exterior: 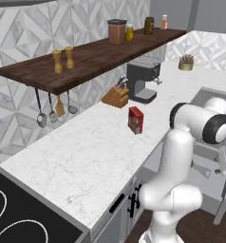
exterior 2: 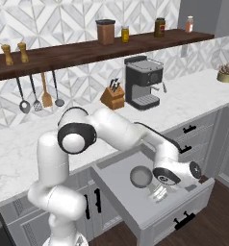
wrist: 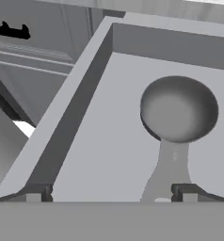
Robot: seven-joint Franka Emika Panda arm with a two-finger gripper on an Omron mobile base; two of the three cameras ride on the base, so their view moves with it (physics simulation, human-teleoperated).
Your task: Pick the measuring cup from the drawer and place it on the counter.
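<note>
Measuring cup (wrist: 180,110) lies on the open drawer (exterior 2: 121,192) floor, bowl at 1 o'clock from the gripper (wrist: 111,193), handle pointing down to 6 o'clock between spread fingertips. Best: descend straight, centre the handle, close before lifting to the counter (exterior: 86,156).

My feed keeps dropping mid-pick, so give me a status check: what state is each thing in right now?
Wide light grey panel drawer: pulled open.
Small round dull-grey metal measuring cup: on the drawer floor, upright, empty, handle toward the gripper.
Two-finger gripper: open, handle between the fingertips, not closed on it.
White marble counter: no cup on it yet.
Grey cabinet doors: shut.
</note>
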